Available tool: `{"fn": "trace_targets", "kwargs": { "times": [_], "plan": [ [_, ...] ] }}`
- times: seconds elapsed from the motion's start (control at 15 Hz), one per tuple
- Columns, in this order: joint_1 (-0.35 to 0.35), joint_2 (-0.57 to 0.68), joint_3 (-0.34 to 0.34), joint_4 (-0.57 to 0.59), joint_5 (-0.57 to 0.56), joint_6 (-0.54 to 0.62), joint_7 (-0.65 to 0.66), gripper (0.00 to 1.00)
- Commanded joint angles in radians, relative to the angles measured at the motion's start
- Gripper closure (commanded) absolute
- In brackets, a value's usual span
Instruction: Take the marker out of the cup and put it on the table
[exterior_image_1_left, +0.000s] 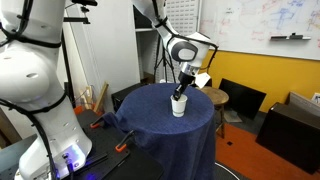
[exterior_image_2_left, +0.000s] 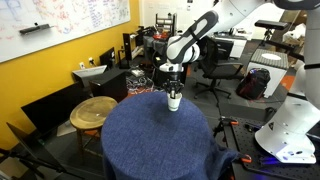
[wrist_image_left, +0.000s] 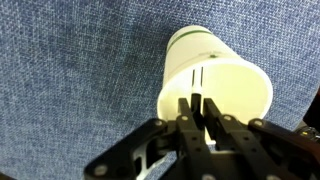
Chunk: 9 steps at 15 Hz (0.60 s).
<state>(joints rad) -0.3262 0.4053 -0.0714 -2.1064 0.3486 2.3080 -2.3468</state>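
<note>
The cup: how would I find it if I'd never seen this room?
Find the round table draped in navy cloth. Near its edge, right under the robot's gripper, stands the cup: small, plain white, the only pale thing on that dark cloth.

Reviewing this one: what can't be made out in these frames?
- Marker: too small in both exterior views, where the tool covers the cup's mouth; the wrist view shows only a dark sliver between the fingers.
- Grip: how firmly the tool is shut on the marker cannot be told.
- Cup: the fingers hide part of its rim and mouth in the wrist view.
- Table: the frame cuts off its near edge in an exterior view.
</note>
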Motion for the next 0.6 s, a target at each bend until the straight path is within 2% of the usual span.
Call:
{"fn": "trace_targets", "kwargs": {
  "times": [0.0, 0.53],
  "plan": [
    [-0.022, -0.041, 0.018, -0.017, 0.030, -0.015, -0.014, 0.95],
    [-0.024, -0.095, 0.014, -0.049, 0.057, -0.011, -0.024, 0.95]
  ]
}}
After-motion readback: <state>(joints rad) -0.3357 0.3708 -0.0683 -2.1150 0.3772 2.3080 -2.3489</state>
